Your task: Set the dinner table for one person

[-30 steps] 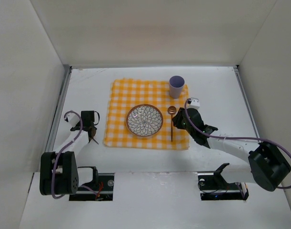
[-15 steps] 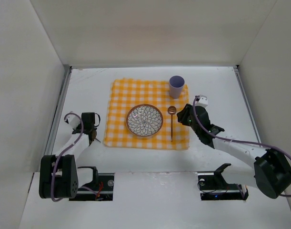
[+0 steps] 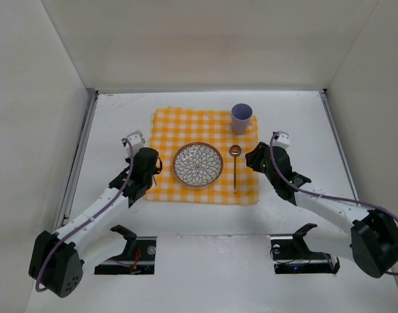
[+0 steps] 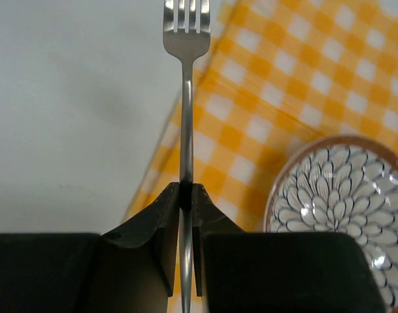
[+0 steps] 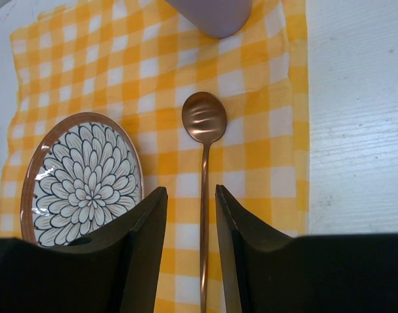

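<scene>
Dinner table (image 3: 120,111), white and rail-sided, carries a yellow checked cloth (image 3: 185,124) at its centre. On the cloth are a flowered plate (image 3: 197,164), a lilac cup (image 3: 241,117) at the far right corner, and a copper spoon (image 3: 235,173) right of the plate. Left gripper (image 4: 186,190), jaws pinched on the fork (image 4: 186,117) handle, hangs over the cloth's left edge. Right gripper (image 5: 190,192) is parted and empty, near the spoon. Advised: lower the fork level, parallel to the spoon, just left of the plate, before releasing.

Room: cloth (image 3: 165,124) strip left of plate (image 3: 197,164), where my left fingers (image 4: 161,225) hold the fork (image 4: 186,104). Obstacles: plate centre, spoon (image 3: 235,171) right, cup (image 3: 241,118) far corner (spoon near plate).
</scene>
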{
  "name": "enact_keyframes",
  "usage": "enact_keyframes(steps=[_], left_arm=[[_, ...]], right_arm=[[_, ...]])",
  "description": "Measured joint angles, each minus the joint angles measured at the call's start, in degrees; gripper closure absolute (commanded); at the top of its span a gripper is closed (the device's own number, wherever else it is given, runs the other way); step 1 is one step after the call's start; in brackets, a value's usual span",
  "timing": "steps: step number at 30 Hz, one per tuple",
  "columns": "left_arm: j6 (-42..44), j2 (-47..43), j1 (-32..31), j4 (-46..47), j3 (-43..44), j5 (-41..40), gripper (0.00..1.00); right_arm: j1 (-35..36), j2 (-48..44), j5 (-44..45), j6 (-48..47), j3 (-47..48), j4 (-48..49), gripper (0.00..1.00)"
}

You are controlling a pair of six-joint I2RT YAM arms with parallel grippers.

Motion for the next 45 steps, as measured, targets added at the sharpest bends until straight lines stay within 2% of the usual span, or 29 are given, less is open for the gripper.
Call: enact_keyframes(steps=[4,17,32,45], left_arm=[[3.5,4.1,-6.2,0.3,0.0,0.5,0.97],[13.7,16.3,-13.6,2.6,4.2,-2.5,0.97],[19.6,23.1,-14.7,8.7,4.2,-5.0,0.96],[20.1,28.1,-14.3,9.4,4.6,-5.2,0.96]], right_arm=[[-0.7,-2.0,0.3,0.2,-0.9,0.0,0.58],[-1.1,0.1,2.0,0.3,-1.4,0.7,0.58],[-1.1,-0.7,2.5,0.2,-1.4,0.8,0.58],[-1.1,-0.7,2.5,0.2,-1.4,0.8,0.58]])
